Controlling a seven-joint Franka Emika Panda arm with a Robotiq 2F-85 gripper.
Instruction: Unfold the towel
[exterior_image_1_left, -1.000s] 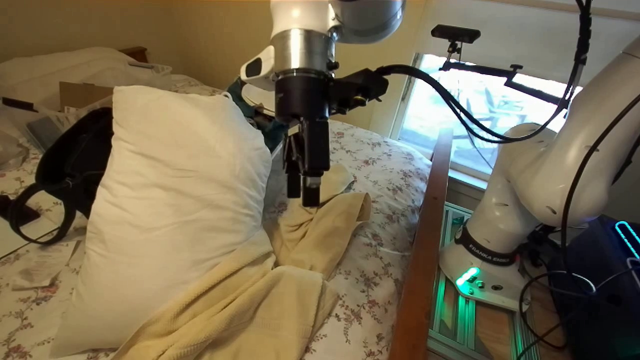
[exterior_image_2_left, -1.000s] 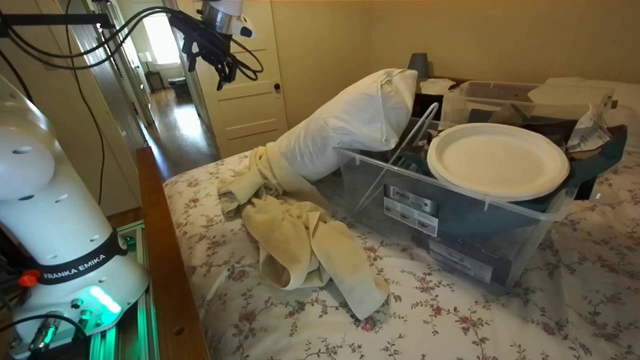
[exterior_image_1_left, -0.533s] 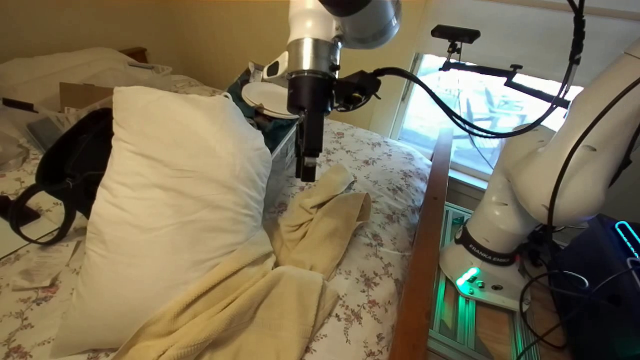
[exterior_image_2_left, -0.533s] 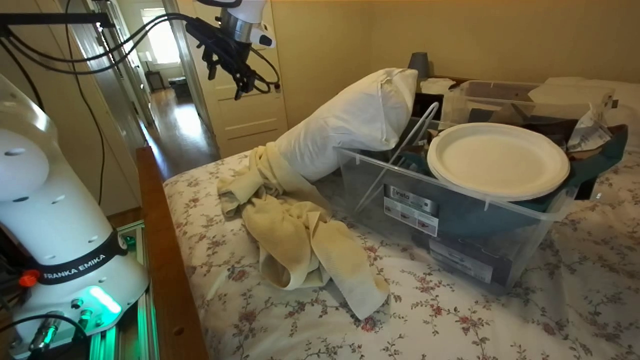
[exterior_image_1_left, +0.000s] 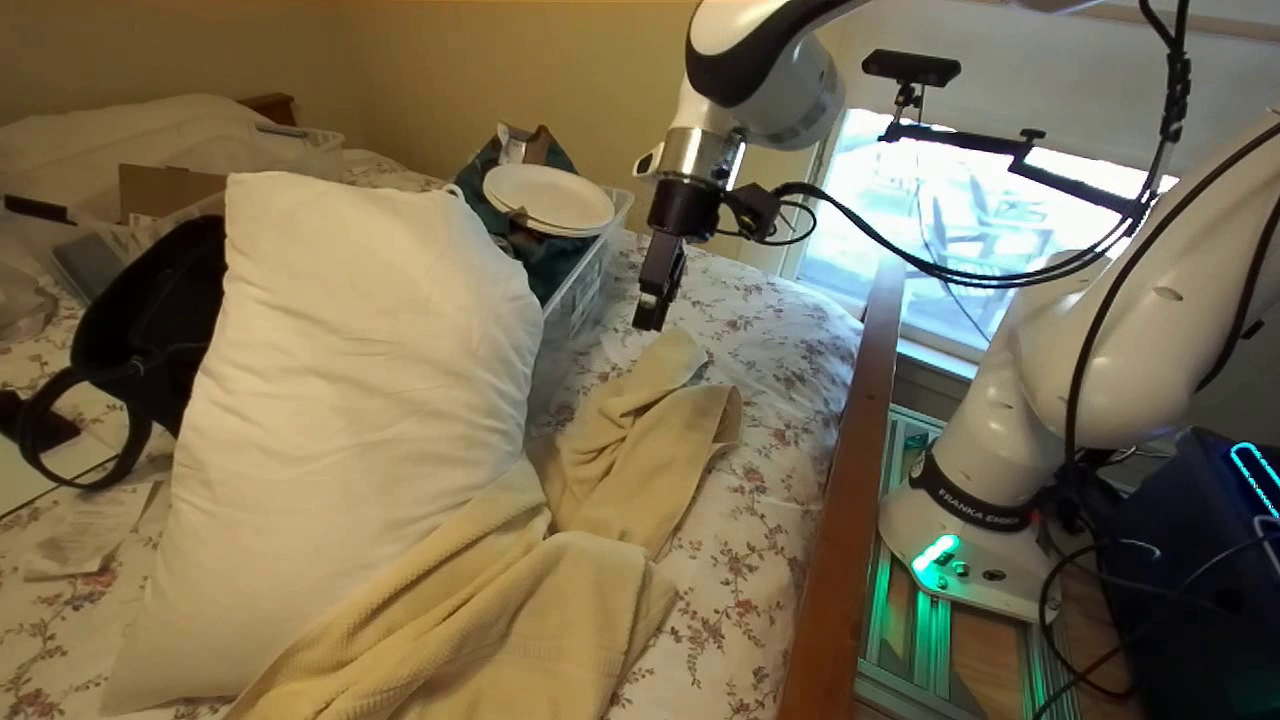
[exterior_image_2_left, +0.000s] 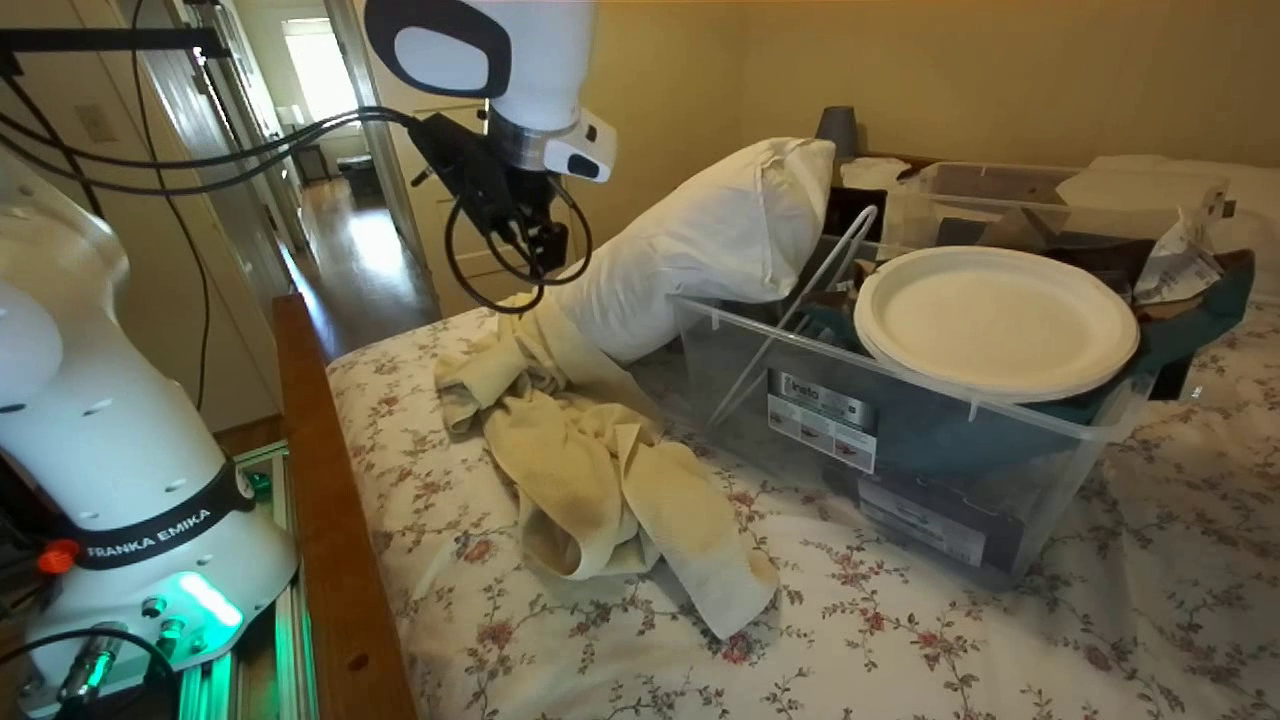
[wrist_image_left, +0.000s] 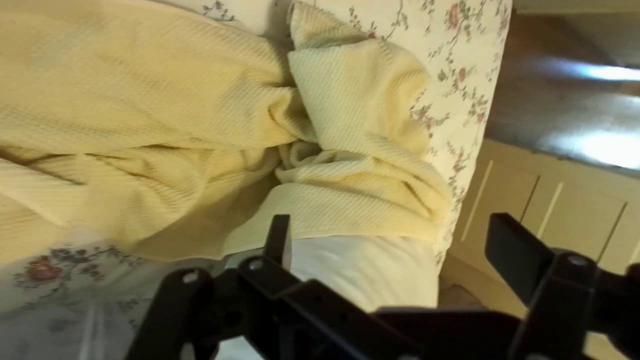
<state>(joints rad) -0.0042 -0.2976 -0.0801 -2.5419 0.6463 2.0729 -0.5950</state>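
Note:
The pale yellow towel (exterior_image_1_left: 640, 460) lies crumpled on the flowered bed, with many folds. In an exterior view (exterior_image_2_left: 570, 460) its near end trails flat and its far part wraps round the end of the white pillow (exterior_image_2_left: 690, 240). The wrist view shows the towel (wrist_image_left: 200, 90) bunched below, with one edge over the pillow (wrist_image_left: 355, 270). My gripper (wrist_image_left: 390, 225) is open, its two fingers wide apart with nothing between them. In an exterior view the gripper (exterior_image_1_left: 652, 312) hangs tilted above the bed, apart from the towel. In an exterior view cables partly hide the fingers (exterior_image_2_left: 545, 245).
A clear plastic bin (exterior_image_2_left: 1120, 425) with white plates (exterior_image_2_left: 990, 320) on top stands beside the pillow and towel. A wooden bed rail (exterior_image_1_left: 850, 500) runs between the bed and the robot base. A black bag (exterior_image_1_left: 150, 330) lies behind the pillow.
The arm has swung along the bed, toward the bin end of the towel, and the gripper has come lower and turned to a tilt. The towel and pillow have not moved.

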